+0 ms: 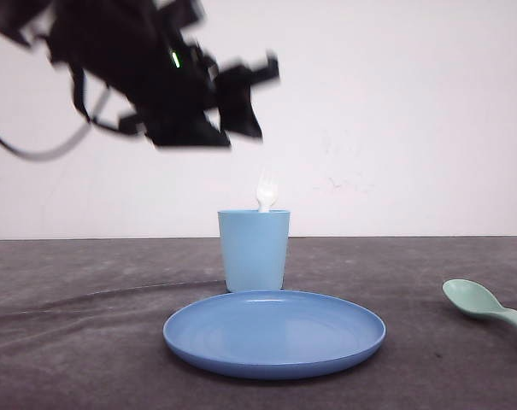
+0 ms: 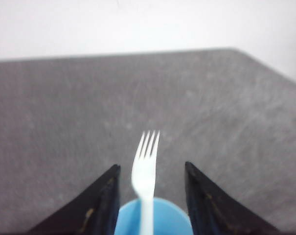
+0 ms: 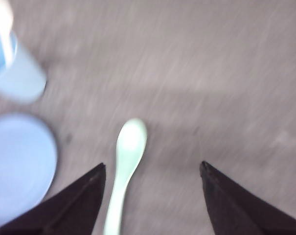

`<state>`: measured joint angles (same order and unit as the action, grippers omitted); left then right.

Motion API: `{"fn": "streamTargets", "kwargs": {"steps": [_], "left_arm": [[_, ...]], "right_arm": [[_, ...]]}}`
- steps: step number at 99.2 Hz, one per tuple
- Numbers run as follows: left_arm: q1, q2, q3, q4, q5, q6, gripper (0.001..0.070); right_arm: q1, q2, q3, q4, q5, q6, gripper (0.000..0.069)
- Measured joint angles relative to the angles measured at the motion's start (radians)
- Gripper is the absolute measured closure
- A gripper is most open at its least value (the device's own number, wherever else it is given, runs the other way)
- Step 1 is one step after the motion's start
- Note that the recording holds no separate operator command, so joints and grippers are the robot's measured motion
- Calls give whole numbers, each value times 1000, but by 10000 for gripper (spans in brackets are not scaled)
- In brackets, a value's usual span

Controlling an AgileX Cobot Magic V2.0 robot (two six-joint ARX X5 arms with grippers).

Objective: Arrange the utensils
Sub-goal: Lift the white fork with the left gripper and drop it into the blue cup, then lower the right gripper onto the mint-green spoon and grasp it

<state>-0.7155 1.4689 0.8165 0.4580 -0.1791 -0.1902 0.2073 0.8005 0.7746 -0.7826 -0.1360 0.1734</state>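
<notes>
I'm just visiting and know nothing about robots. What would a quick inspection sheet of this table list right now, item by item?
Surface: dark grey table, a little rumpled on the left side.
Job's things: white fork standing tines-up in the light blue cup; mint-green spoon lying on the table at the right.
Clutter: round blue plate in front of the cup, nothing on it.
Claws: left claw open, a finger on each side of the fork, not touching it; right claw open above the spoon.
Cables: a dark cable hanging from the left arm.
Surroundings: plain white wall.
</notes>
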Motion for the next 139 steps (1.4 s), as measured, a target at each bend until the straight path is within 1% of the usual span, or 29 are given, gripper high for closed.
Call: {"fn": "streamTargets", "kwargs": {"steps": [12,24,39,46,65,72,82,88,114,119,125,139], "left_arm": [[-2,-155,0,-136,0,-3,470],[-2,-308,1,-309,0,-33,470],[-2,-467,1,-524,0,-66,470],[-2,-533,1,-621,0,-71,470],[-2,-668,1,-797,0,-76,470],[-2,-706,1,-836,0,-77,470],[-2,-752,1,-874,0,-77,470],[-2,-775,1,-892,0,-77,470],[-2,-843,1,-944,0,-77,471],[-2,-851,1,-949,0,-77,471],[-2,-857,1,-953,0,-77,471],[-2,-866,1,-967,0,-77,471]], "right_arm": [[63,63,0,-23,8,43,309],[129,141,0,-24,37,77,309],[212,249,0,-20,113,114,309],[247,305,0,-9,142,126,309],[306,421,0,57,169,159,309],[317,462,0,74,183,172,316],[320,517,0,89,185,181,372],[321,544,0,97,185,188,393],[321,615,0,117,210,202,413],[321,621,0,122,211,202,426],[321,622,0,130,211,205,461],[321,622,0,136,213,215,589]]}}
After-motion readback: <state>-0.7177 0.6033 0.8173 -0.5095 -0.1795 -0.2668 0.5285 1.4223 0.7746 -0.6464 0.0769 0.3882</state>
